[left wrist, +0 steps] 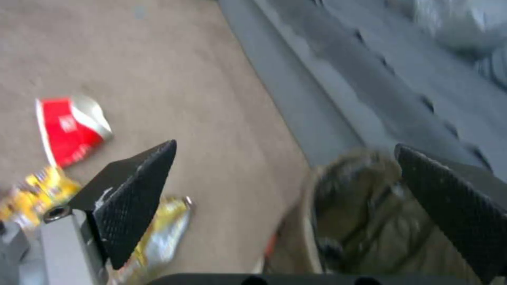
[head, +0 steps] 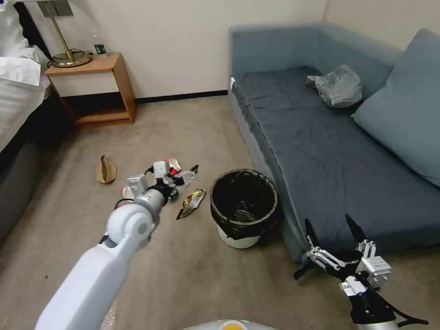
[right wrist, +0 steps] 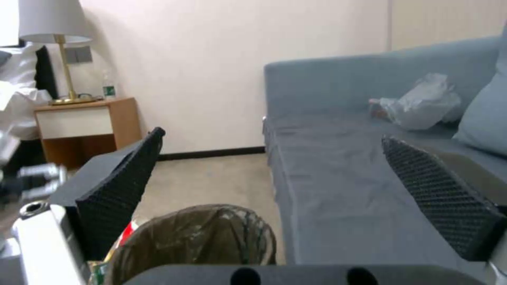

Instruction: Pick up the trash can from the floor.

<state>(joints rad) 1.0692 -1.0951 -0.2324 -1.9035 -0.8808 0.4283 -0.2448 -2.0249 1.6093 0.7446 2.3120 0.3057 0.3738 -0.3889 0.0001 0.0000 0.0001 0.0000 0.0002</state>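
Two arms up, neither on the bin yet. L to R: left gripper [head: 176, 176] hangs over floor litter at about 10 o'clock from the bin [head: 244, 208], fingers spread w/ nothing between them; in its wrist view the bin [left wrist: 364, 221] sits just past one finger [left wrist: 132, 206]. Bin stands upright on the carpet [head: 183, 270], black liner over rim, tight against the sofa [head: 321, 151] front. Right gripper [head: 333, 238] hovers at approx 4 o'clock from the bin, pincer wide apart, empty.

Risks, as I judge: liner is slick, so a rim pinch may slip or pull the bag loose; a one-sided grab could tip the bin.

In the way: sofa edge blocks the 3 o'clock side. Wrapper [head: 191, 203] and cup [left wrist: 71, 128] lie at 9–10 o'clock. Nightstand [head: 94, 89] and bag [head: 339, 86] are well apart.
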